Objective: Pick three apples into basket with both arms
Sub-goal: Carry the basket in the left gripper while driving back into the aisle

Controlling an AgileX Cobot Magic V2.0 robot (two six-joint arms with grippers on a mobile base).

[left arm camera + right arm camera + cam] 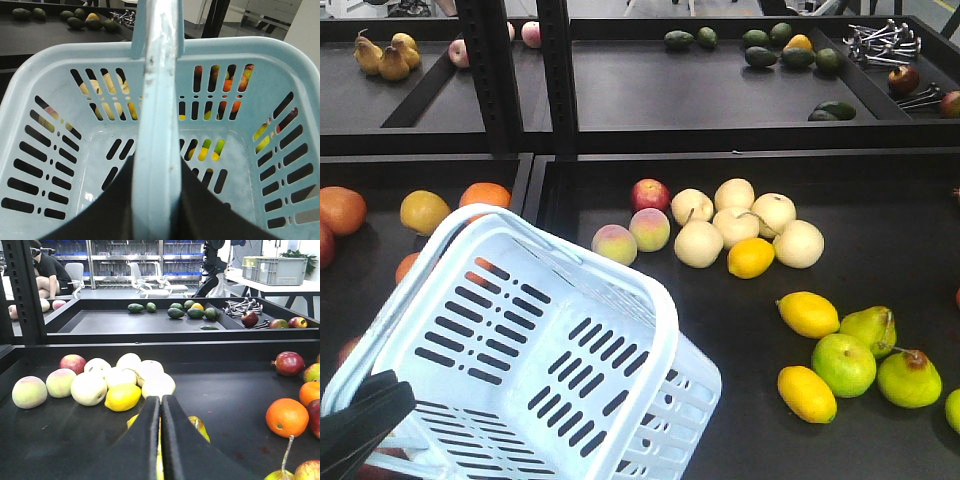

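The left claw (156, 182) is clamped on the hinged handle (157, 100) of the pale blue-white slotted plastic shopping basket (535, 345), with one black finger on either side of the bar. In the front view only a black corner of this claw shows at the bottom edge, the rest cut off. The basket hangs tilted just below and ahead of it. Patches of fruit colour show through the slots from beyond the walls, too broken up to name.

The right claw (160, 440) appears only in its own wrist view. Its two black fingers are pressed together to a hairline slit and pinch nothing, low over the black metal tray (225, 390). They hide most of a yellow fruit (198, 426) just ahead. Where the basket lies relative to this claw cannot be told.

A round red apple (73, 362) lies ahead and well to the left of the right claw, touching a cluster of pale cream round pears (130, 375). A yellow lemon (122, 397) sits nearer, between the claw and that cluster. Off to the right lies a dark red round fruit (289, 363) with a small nub; whether it is an apple is unclear. An orange citrus fruit (286, 417) rests nearer on that side, and more red fruit is cut by the frame edge.
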